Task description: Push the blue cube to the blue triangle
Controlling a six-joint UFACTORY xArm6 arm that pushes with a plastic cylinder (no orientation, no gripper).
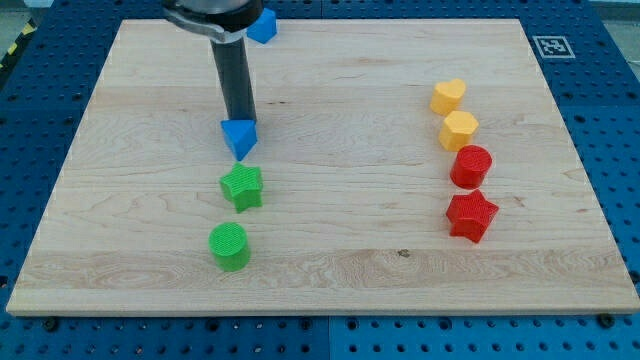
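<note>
Pincer unseen; my tip meets the ridged blue triangle, just above the green star.

The arm ends in a straight, dark, cylindrical rod with a smooth matte surface; my tip is blunt.

- Under your rod, matt and dark, lies a pale wooden board, smooth with visible grain.
- Beside my tip, the blue triangle looks like ridged matt plastic.
</note>
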